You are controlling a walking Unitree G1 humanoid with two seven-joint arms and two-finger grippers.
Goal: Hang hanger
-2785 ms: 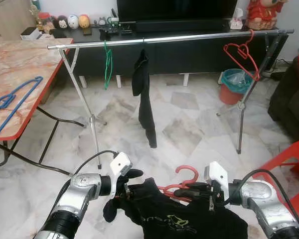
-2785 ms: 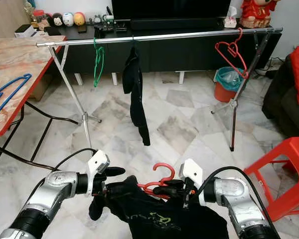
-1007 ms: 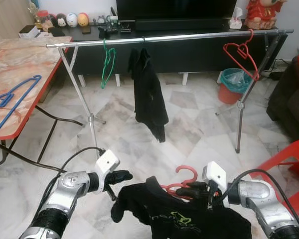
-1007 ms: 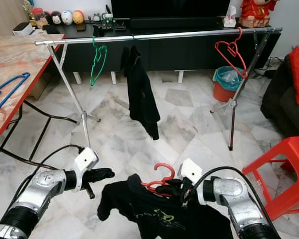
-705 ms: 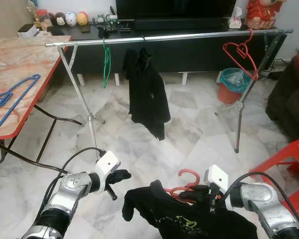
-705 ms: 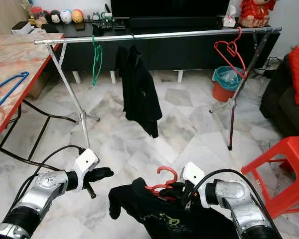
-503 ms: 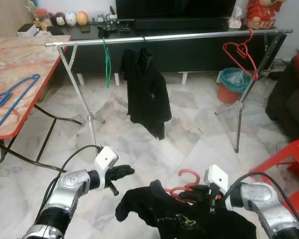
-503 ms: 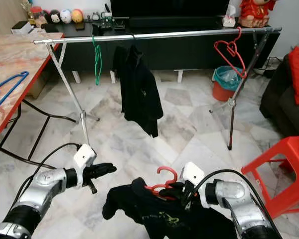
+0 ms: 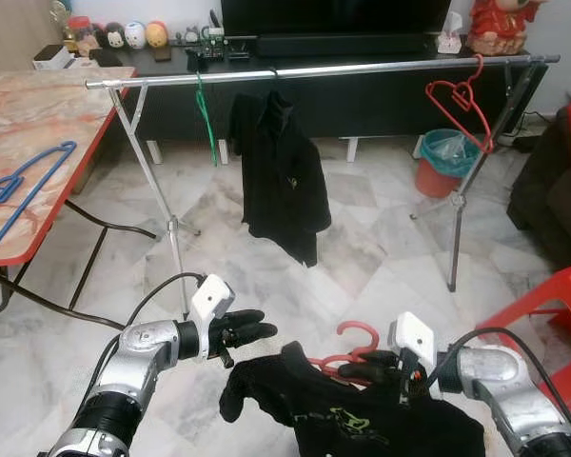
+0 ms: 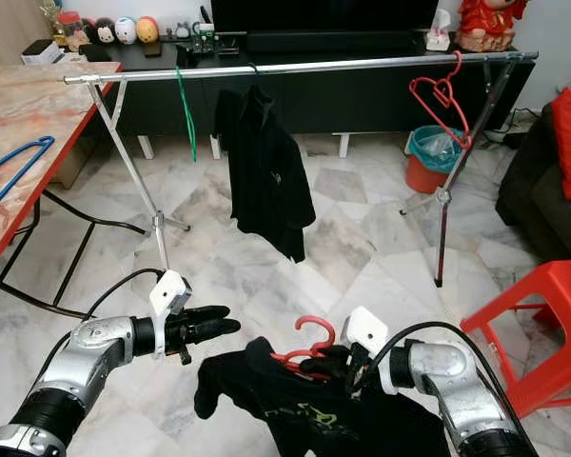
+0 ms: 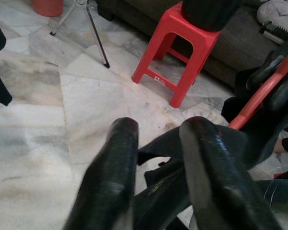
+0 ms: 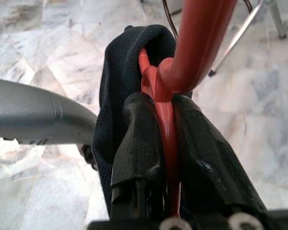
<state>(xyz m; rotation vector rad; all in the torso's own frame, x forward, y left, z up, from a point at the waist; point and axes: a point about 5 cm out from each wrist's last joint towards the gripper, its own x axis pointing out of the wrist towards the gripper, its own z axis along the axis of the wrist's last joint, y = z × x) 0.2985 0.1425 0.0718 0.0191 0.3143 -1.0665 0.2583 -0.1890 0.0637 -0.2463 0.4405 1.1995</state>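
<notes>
The right tool (image 9: 362, 367) was clenched on the red hanger (image 9: 350, 348) carrying a black shirt (image 9: 362, 419), low over the marble floor (image 9: 362, 257). The left tool (image 9: 257, 330) stood just beside the shirt's sleeve, fingers parted, grasping nothing. Well beyond, the rail (image 9: 362, 68) showed bare stretches between a hung black garment (image 9: 281, 176) and another red hanger (image 9: 462, 100).

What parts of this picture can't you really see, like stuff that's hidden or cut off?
- Red hanger, eye views: its shoulders are inside the black shirt.
- The shirt's lower part: cut off by the frame's bottom edge.
- Its green print: too small to read.
- Left end effector, left wrist view: fingers blurred.
</notes>
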